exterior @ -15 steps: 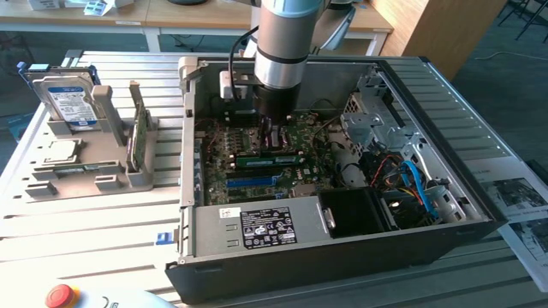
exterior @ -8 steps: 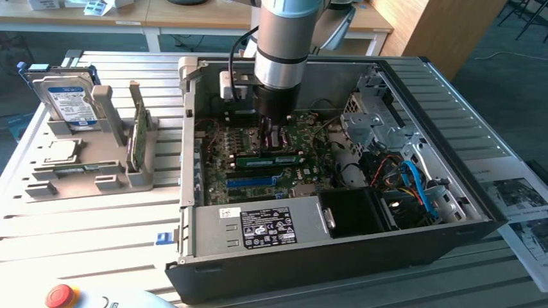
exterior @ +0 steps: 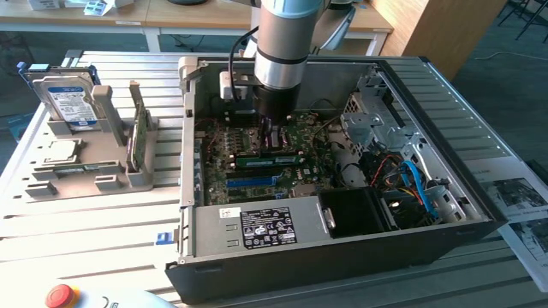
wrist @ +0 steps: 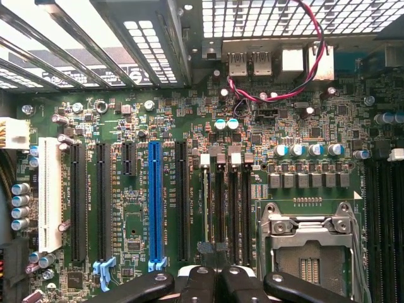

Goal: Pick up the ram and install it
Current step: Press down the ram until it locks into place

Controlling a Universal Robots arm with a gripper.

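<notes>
Hand (exterior: 272,128) shut tight, fingers (wrist: 202,281) pressed together, low inside the open PC case (exterior: 479,212) over the motherboard. Can't tell if it pinches anything. The ram (exterior: 269,156) lies along the memory slots (wrist: 230,208) just under the hand, so this looks like the install step, seating stage. Seating calls for the stick square in its slot and the end latches snapped. CPU socket (wrist: 309,252) sits just beside the slots and a red-black cable (wrist: 303,76) is near, tight quarters. On the counter (exterior: 86,218), well apart, a holder (exterior: 128,173) carries a second green stick (exterior: 137,131) and a hard drive (exterior: 64,96).
</notes>
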